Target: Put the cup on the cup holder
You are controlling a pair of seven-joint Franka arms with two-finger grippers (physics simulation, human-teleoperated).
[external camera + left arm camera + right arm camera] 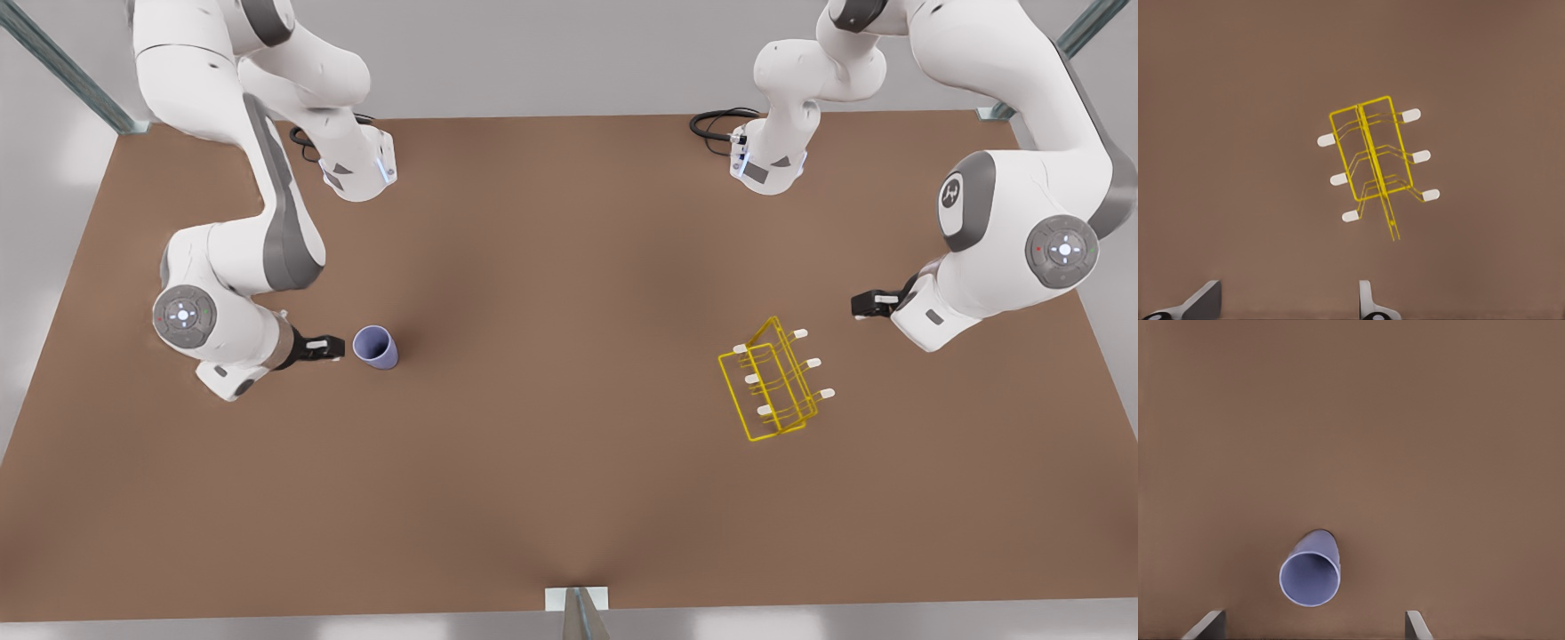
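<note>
The lavender-blue cup stands upright on the brown table, at the front view's left. My right gripper hovers just beside it, on the side away from the rack. In the right wrist view the cup sits below the right gripper, whose fingers are open and hold nothing. The yellow wire cup holder with white-tipped pegs stands at the front view's right. My left gripper hangs up and to the right of it, apart. The left wrist view looks down on the cup holder past the open, empty left gripper.
Both arm bases stand at the table's far edge, with black cables beside them. Bare brown tabletop separates the cup and the rack. A metal post meets the near edge.
</note>
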